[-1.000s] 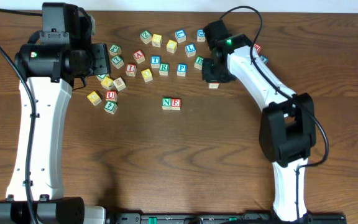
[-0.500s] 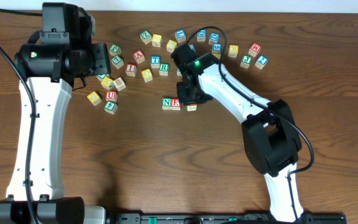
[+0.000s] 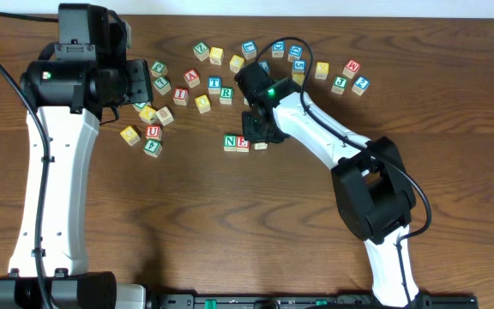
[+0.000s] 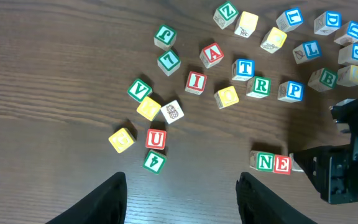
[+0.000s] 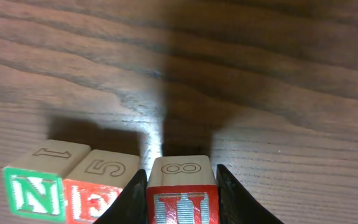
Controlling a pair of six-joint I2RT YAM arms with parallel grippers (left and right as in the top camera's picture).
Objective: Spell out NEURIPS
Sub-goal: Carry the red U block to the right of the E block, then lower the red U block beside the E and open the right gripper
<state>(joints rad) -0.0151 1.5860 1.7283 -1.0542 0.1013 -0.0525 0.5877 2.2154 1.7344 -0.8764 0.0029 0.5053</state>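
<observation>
A green N cube [image 3: 231,142] and a red E cube [image 3: 243,142] stand side by side mid-table. My right gripper [image 5: 181,173] is shut on a red-lettered cube [image 5: 182,196] with an 8 on its side face. That cube sits just right of the E cube [image 5: 98,186], a narrow gap apart; its letter is partly cut off. In the left wrist view I see a red U [image 4: 156,139], red I [image 4: 196,81], green R [image 4: 261,86] and blue P [image 4: 291,91]. My left gripper [image 4: 182,199] hangs open above bare wood, holding nothing.
Several other letter cubes lie scattered along the back of the table [image 3: 298,64] and at the left [image 3: 148,112]. The right arm [image 3: 316,129] reaches diagonally over the middle. Bare wood [image 3: 230,223] lies in front of the row.
My right gripper has carried the red-lettered cube from the back right down to the left, ending beside the E cube. The left arm has not moved.
</observation>
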